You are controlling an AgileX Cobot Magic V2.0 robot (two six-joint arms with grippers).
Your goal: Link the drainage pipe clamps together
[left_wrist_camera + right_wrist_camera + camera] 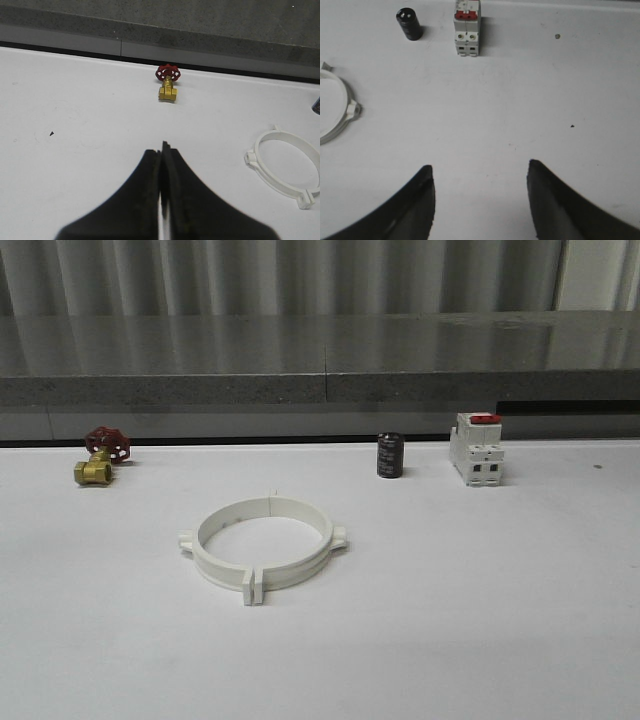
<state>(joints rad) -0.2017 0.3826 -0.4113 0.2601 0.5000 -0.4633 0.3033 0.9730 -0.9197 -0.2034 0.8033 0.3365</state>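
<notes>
Clamps: the two drainage pipe clamps [262, 552] lay on the white tabletop [480, 620] as one closed ring, flat end tabs meeting at 6 o'clock nearest the camera and again at 12 o'clock on the far side; small lugs stuck out at 9 and 3 o'clock.
Join: judged from the front view, the halves looked already mated; whether the tabs had locked could not be told.
Left fingers: the left gripper [161, 165] was clenched, pads pressed together with nothing between them, hovering over bare tabletop with the ring well apart at about 3 o'clock of it.
Right fingers: the right gripper [480, 192] was released, fingers spread wide and empty, the ring's edge off toward 10 o'clock.
Bystanders: a brass valve with red handwheel [100, 457] sat at 10 o'clock from the ring, a black capacitor [390, 455] at 1 o'clock, a white breaker with red switch [476, 448] at 2 o'clock.
Risk: if the tabs were only butted, a nudge on one lug would likely slide the halves apart or spin the ring.
Risk: a pinch across the thin wall might flex it and open the seam at 6 o'clock.
</notes>
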